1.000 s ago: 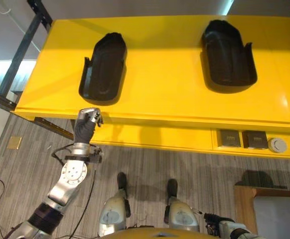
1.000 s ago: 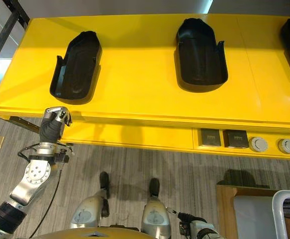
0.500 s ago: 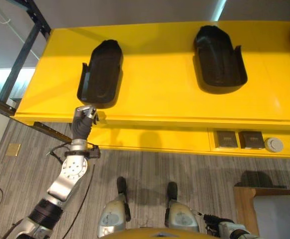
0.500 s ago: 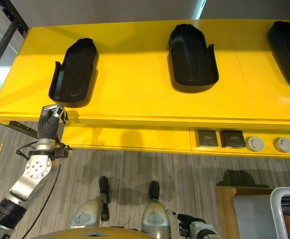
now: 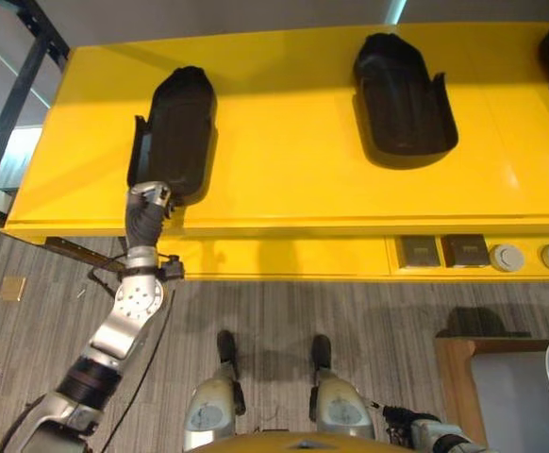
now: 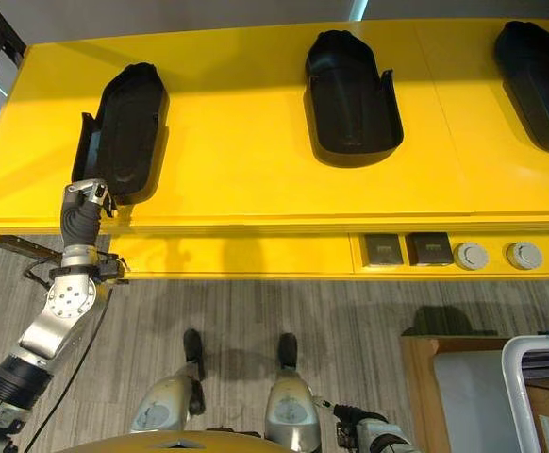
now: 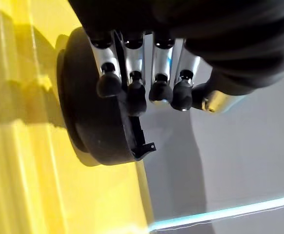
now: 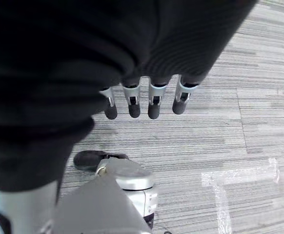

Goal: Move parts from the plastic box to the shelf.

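Note:
Three black moulded parts lie on the yellow shelf: one at the left, one in the middle, one at the far right. My left hand is raised at the shelf's front edge, against the near end of the left part. Its fingers are closed, their dark tips against the part's rim, and hold nothing. Down by my side, my right hand hangs above the floor with straight fingers and nothing in it.
The shelf's front face carries two dark square plates and two round knobs. A wooden platform with a pale plastic box stands at the lower right. A dark metal frame post rises at the far left.
The camera has shifted. My left hand has moved forward from the shelf's front edge to the near end of the left part.

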Available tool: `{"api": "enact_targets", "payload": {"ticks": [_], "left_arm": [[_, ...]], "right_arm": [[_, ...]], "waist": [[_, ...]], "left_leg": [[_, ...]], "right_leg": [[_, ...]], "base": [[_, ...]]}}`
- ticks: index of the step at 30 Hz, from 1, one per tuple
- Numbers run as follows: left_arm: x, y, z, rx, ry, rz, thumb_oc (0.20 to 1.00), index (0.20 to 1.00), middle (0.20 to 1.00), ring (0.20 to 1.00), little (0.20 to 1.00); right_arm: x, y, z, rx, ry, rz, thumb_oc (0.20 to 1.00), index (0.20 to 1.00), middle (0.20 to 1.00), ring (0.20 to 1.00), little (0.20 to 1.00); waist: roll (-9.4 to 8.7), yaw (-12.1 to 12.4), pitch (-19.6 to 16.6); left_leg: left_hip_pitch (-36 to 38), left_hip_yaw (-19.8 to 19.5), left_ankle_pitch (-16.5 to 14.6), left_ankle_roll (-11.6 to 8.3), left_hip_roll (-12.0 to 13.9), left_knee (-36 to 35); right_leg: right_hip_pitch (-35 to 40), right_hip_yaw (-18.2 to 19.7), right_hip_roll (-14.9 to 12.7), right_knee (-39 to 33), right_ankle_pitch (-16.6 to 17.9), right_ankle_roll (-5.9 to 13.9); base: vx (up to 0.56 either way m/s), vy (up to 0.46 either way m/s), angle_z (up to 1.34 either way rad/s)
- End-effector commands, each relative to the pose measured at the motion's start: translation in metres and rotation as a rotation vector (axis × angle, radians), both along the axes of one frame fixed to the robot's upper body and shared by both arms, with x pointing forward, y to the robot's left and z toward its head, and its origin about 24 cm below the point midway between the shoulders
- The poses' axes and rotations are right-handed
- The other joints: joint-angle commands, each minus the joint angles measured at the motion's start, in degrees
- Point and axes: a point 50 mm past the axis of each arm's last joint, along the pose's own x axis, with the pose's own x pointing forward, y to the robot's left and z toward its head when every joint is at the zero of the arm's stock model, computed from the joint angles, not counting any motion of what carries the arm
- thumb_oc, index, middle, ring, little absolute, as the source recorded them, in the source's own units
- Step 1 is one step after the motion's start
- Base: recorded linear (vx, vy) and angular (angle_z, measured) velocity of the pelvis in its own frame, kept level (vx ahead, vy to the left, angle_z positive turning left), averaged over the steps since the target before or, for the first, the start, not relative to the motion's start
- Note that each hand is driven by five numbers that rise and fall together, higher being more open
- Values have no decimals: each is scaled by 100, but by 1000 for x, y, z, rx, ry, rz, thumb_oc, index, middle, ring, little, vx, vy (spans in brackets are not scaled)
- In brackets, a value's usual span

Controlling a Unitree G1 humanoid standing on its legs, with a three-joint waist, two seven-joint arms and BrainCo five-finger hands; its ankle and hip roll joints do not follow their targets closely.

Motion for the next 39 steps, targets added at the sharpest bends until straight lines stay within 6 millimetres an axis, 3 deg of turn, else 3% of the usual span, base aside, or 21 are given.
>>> {"api": "enact_targets", "payload": {"ticks": [1,13,22,27,31,35,38,39], "left_arm": [[13,4,27,9,-104,32,200,200,200,200,200],[25,10,26,-21,-101,96,200,200,200,200,200],[34,21,59,-19,-242,159,200,200,200,200,200],[35,22,76,-31,-289,136,200,200,200,200,200],[28,18,64,-109,-267,102,200,200,200,200,200],[10,3,27,-145,-207,95,200,200,200,200,200],[-8,-1,1,-29,-203,155,200,200,200,200,200],[-15,0,-10,21,-192,193,341,341,341,341,341]], "right_arm": [[6,13,-2,25,13,61,1000,1000,1000,1000,1000],[19,17,1,32,-23,73,1000,1000,1000,1000,1000],[26,20,3,33,-45,83,1000,1000,1000,1000,1000],[22,21,1,30,-39,103,1000,1000,1000,1000,1000],[17,21,-1,25,-22,110,1000,1000,1000,1000,1000],[10,25,-4,37,6,78,1000,1000,1000,1000,1000],[4,27,-6,53,31,45,1000,1000,1000,1000,1000],[1,28,-8,69,49,26,1000,1000,1000,1000,1000]], "waist": [[-128,-41,329],[-179,-142,567],[-259,-230,687],[-290,-223,556],[-288,-134,372],[-300,69,30],[-323,257,-289],[-337,345,-437]], "left_leg": [[219,134,-781,-33,100,13],[66,194,-750,-27,96,13],[-48,246,-713,-44,113,13],[25,190,-748,-48,100,13],[125,141,-787,-48,78,13],[351,121,-879,-27,27,13],[557,132,-955,-8,-3,13],[656,131,-976,-5,-8,13]], "right_leg": [[58,-24,-18,114,-740,-257],[-167,63,-7,129,-660,-250],[-316,143,11,94,-581,-240],[-222,157,23,80,-610,-237],[-66,79,13,68,-657,-233],[250,-131,-25,60,-738,-239],[534,-325,-71,28,-774,-248],[660,-392,-84,15,-785,-248]], "base": [[-7,5,-5],[-26,2,-1],[-25,3,-5],[-30,-7,-1],[-11,-10,0],[-44,-31,11],[-42,-36,11],[-18,-37,12]]}}
